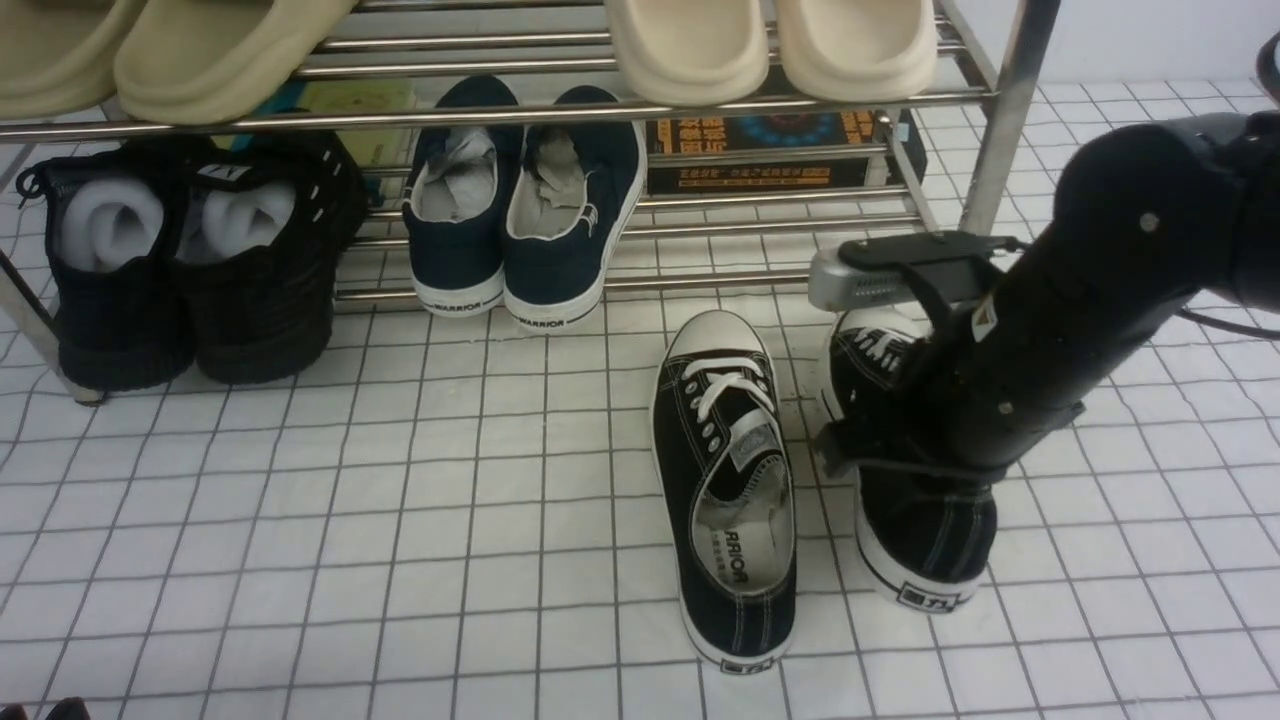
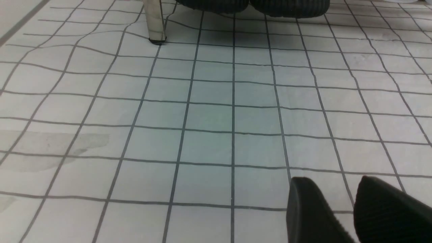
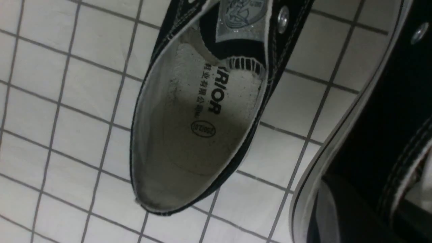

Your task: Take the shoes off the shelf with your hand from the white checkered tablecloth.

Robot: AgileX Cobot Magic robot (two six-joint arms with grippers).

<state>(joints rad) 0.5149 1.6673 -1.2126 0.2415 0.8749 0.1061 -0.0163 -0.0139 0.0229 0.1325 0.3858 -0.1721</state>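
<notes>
Two black canvas sneakers are seen off the chrome shoe rack, on the white checkered tablecloth. The left sneaker lies free at 9 o'clock of the right sneaker, whose collar appears pinched by the nearly shut right end effector, probably for setting down. The left end effector is parted, empty. Two navy slip-ons are counted.

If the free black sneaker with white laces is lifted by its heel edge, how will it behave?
The sneaker probably sags: its canvas collar looks thin and soft. It seems light, being empty inside. Its flat rubber sole on the tablecloth likely resists sliding and tipping.
</notes>
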